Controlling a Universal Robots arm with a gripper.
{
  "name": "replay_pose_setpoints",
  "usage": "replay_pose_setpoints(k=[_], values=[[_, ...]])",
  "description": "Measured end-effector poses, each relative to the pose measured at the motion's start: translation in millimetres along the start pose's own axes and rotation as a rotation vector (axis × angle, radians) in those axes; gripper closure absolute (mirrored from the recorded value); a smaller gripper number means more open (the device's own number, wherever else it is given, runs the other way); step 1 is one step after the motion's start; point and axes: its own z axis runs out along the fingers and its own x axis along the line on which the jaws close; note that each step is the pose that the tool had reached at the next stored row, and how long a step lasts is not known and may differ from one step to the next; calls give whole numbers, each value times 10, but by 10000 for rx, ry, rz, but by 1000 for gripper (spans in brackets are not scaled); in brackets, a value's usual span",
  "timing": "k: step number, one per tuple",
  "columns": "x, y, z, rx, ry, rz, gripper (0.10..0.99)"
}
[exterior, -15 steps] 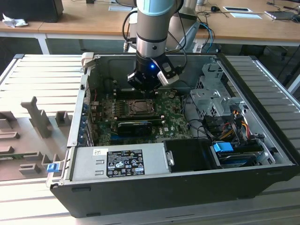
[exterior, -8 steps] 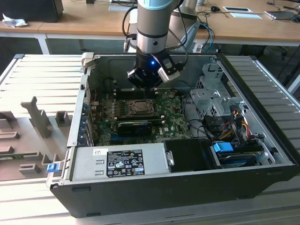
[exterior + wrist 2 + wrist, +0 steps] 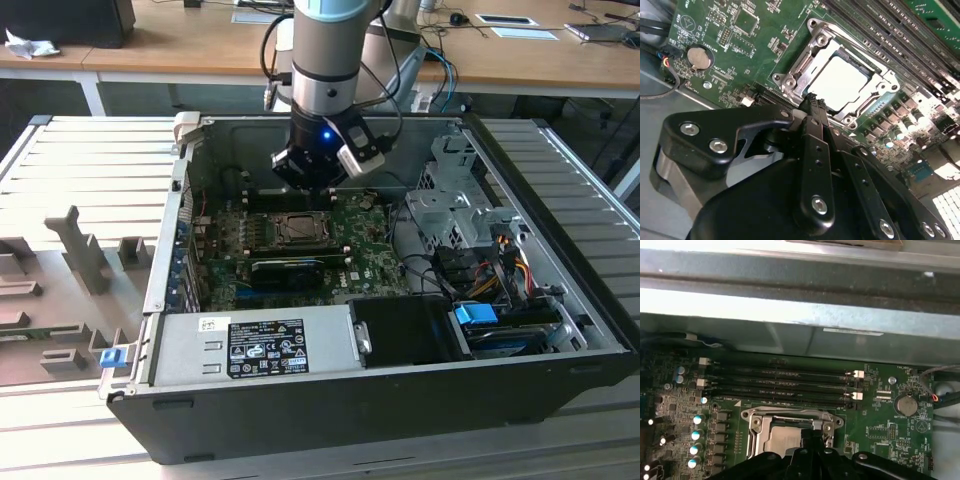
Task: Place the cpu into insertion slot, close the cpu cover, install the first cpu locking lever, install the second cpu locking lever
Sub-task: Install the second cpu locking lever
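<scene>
The gripper (image 3: 811, 101) is seen closed with nothing between its fingers; in both wrist views the two black fingers are drawn together into one narrow point, and that point is held just above, or perhaps against, the near edge of the socket. Whether the tip actually touches metal cannot be told, since the contact spot is masked by the fingers themselves. A pinched-together tip is judged to suit pushing or hooking a thin part rather than carrying one.

The cpu (image 3: 842, 82) is found already seated in the insertion slot, its pale square top lying flat and level inside the frame; in the first wrist view the cpu (image 3: 782, 440) is partly covered by the gripper (image 3: 813, 437). The cpu cover (image 3: 816, 44) appears to be lowered around the chip, its silvery frame bordering the window through which the chip is seen. The locking levers cannot be made out with any certainty, as the socket's near side is blocked by the gripper body, so their state is left undecided.

In the exterior view the gripper (image 3: 312, 180) is hung from the arm directly over the socket (image 3: 297, 228), inside the open computer case (image 3: 560, 330), and its fingertips are lost against the dark wrist. The memory slots (image 3: 782, 385) are laid beside the socket, and a coin battery (image 3: 905, 404) is set on the motherboard (image 3: 740, 45) well apart from it
</scene>
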Motion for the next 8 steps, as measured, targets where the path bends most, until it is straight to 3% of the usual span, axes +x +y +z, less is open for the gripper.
replay_pose_setpoints(k=[3,8], values=[[-1,8,-84,1,7,-1,980],[0,-3,-85,-2,7,-1,980]])
